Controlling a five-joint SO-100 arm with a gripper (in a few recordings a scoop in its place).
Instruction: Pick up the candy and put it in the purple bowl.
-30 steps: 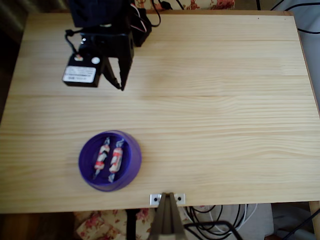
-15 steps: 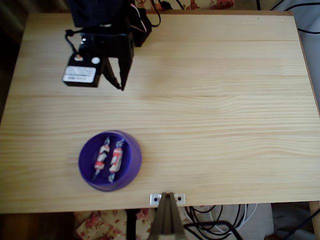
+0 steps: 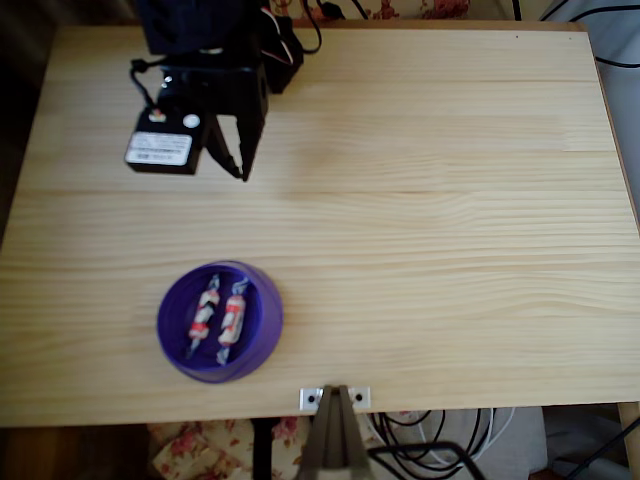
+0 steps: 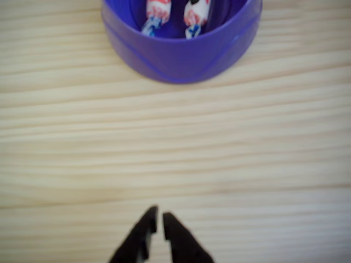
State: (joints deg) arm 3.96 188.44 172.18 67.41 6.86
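In the overhead view the black arm sits folded at the top left of the wooden table (image 3: 420, 220), and its gripper (image 3: 240, 168) points down the picture toward the purple bowl (image 3: 172, 335), well apart from it. The fingers taper to tips that lie nearly together; in the wrist view the gripper (image 4: 159, 218) shows only a thin slit between the two dark tips, with nothing held, above bare wood.

The purple bowl (image 4: 181, 55) stands near the table's lower edge in the overhead view. Inside it lie two wrapped sweets side by side, a left sweet (image 3: 205, 310) and a right sweet (image 3: 232, 317), both red and white with bluish twisted ends. At this blur I cannot tell which of them, if either, is the candy of the task.
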